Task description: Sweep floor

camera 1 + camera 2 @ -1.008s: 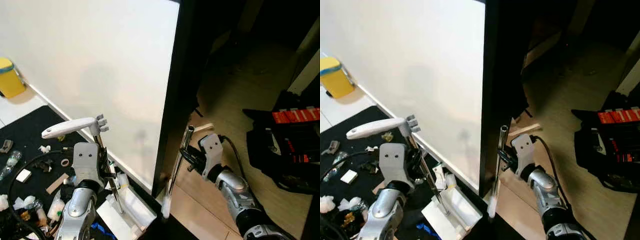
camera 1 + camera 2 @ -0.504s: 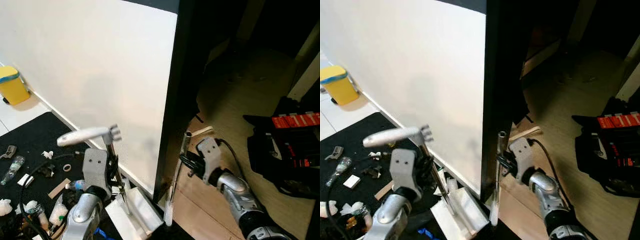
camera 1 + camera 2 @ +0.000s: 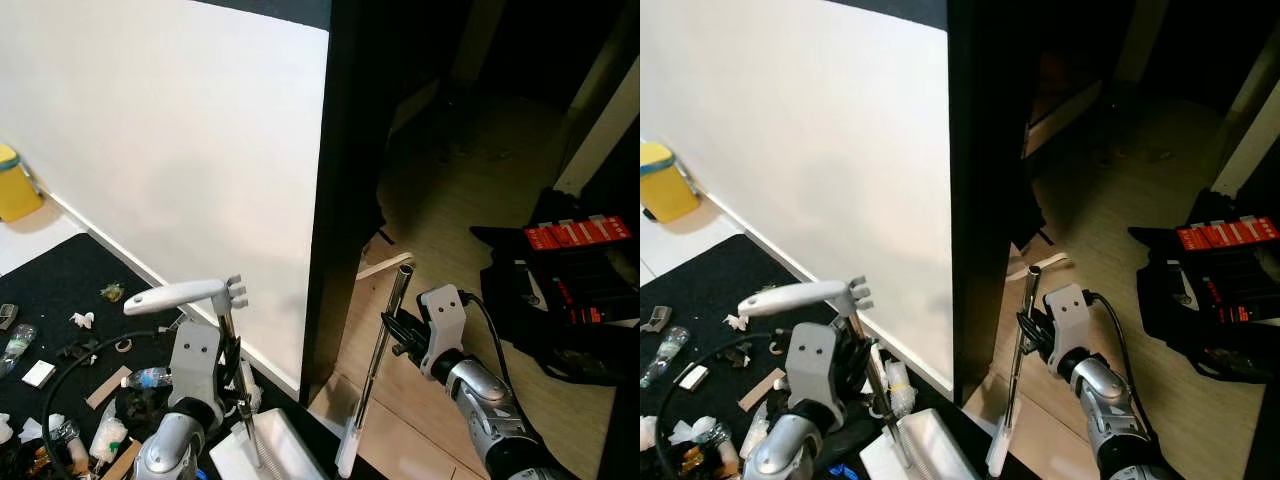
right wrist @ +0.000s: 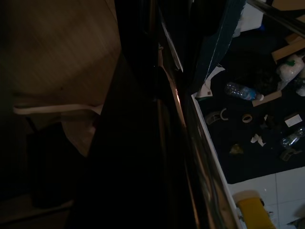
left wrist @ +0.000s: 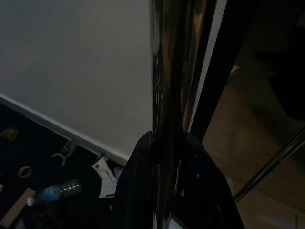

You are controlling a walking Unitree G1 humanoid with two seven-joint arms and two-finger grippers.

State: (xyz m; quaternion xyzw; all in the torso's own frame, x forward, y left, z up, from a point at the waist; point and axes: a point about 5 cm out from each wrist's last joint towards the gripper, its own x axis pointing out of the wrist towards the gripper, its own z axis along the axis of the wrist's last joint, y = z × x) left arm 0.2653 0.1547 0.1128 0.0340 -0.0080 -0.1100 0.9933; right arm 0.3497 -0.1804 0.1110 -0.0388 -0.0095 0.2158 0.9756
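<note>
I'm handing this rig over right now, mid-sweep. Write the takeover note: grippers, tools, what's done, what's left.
Left gripper: shut on the dustpan pole; white dustpan sits low in front, by the black mat's edge.
Right gripper: shut on the broom pole, which slants down to the wood floor beside the dark wall edge.
Done: both tools in hand.
Left: litter (bottles, tape rolls, paper scraps) lies scattered on the black mat; nothing visibly in the pan.

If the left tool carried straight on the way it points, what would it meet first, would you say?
Probably the white wall panel: the left tool, shut on the chrome dustpan handle, points toward it; depth is uncertain.
</note>
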